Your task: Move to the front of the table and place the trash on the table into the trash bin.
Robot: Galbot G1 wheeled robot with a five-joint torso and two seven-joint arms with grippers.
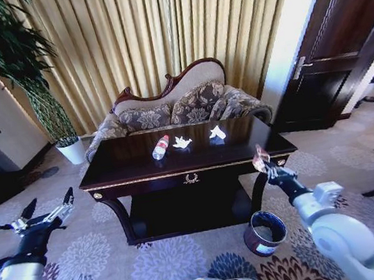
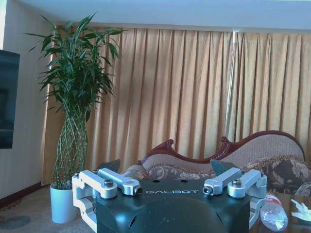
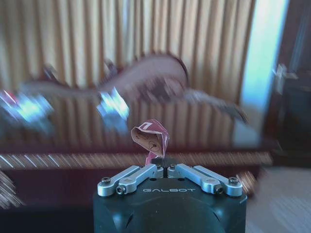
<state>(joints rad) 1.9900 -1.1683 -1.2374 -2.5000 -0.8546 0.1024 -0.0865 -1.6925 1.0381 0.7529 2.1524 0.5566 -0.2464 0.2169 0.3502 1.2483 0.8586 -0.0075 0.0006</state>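
Worktop (image 1: 128, 170): dark, glossy; carries a clear bottle (image 1: 161, 147) lying on its side and two white paper wads (image 1: 182, 142) beside it.
Trash bin (image 1: 265, 232): on the carpet by the worktop's right front leg; inside looks dark, contents hard to tell.
Right claw (image 1: 261, 158): pinched tight on a crumpled reddish scrap (image 3: 151, 138), at the worktop's right front corner, above the bin.
Left claw (image 1: 47, 207): spread wide, low at left, well apart from the worktop.

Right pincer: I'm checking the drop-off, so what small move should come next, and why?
Probably swing the right pincer down over the round dark trash bin. It is shut on a crumpled reddish paper scrap near the glossy dark table's front corner, while the bin stands on the carpet below.
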